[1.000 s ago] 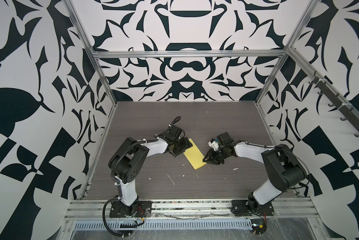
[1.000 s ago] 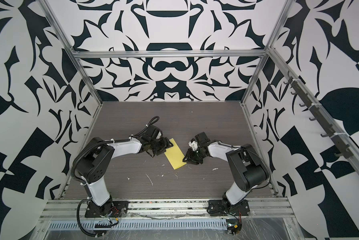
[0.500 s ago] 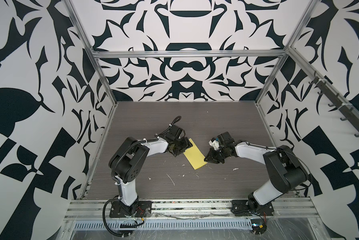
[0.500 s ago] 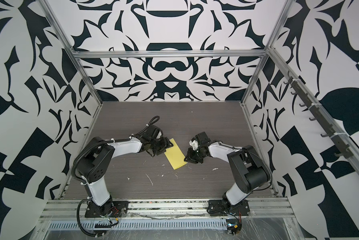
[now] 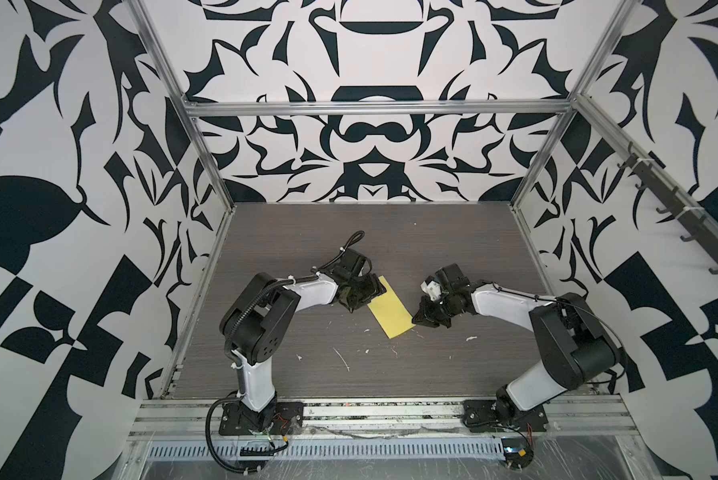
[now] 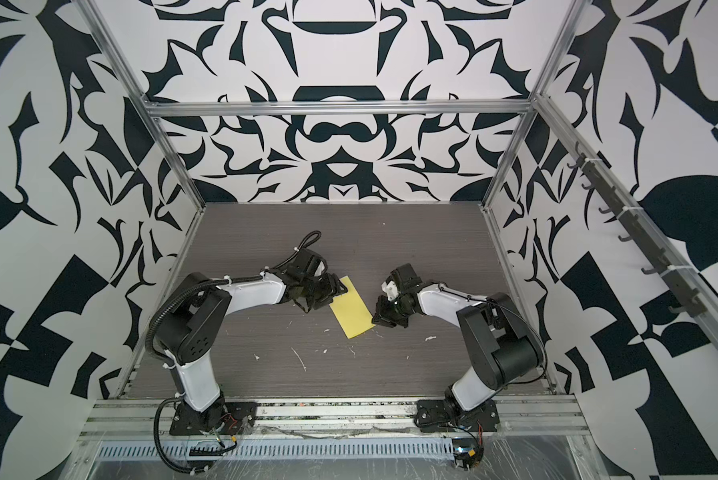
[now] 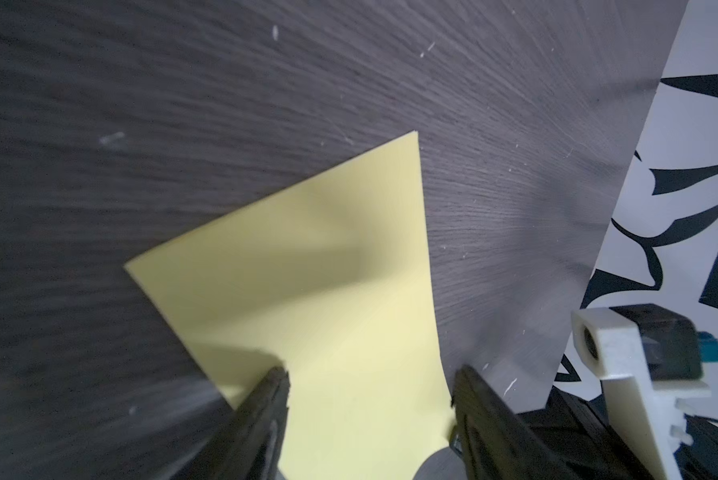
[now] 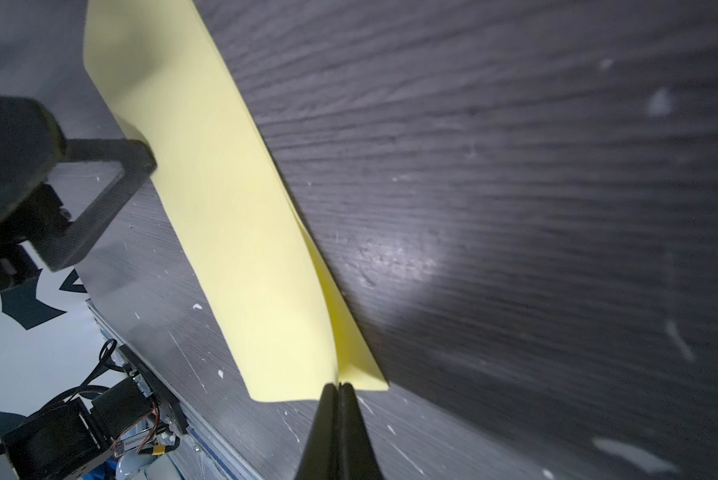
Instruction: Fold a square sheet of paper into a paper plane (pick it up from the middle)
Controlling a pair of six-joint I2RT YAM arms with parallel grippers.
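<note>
Over the last second my right gripper [image 8: 338, 388] has drawn its jaws together — the two black fingertips [image 8: 351, 415] now meet with no gap, pinched on the short edge of the yellow paper sheet [image 8: 241, 232], close to one corner. At that pinch the sheet shows two layers, the upper bowing up a little off the lower. My left gripper [image 7: 370, 386] has kept its spread: jaws apart, released, straddling the sheet's other end, one finger [image 7: 266, 419] lying over the paper and the other finger [image 7: 486, 419] just at its long edge, where the paper curls up slightly. Outward from there, both top views show the sheet [image 5: 390, 309] [image 6: 351, 309] as a narrow folded rectangle lying slantwise in the middle of the dark wood-grain table [image 5: 390, 232] between my two arms, left gripper [image 5: 363, 297] at its far end, right gripper [image 5: 416, 321] at its near right corner. Small white flecks [image 5: 342, 358] dot the table nearer the front — most of them apart from the paper
</note>
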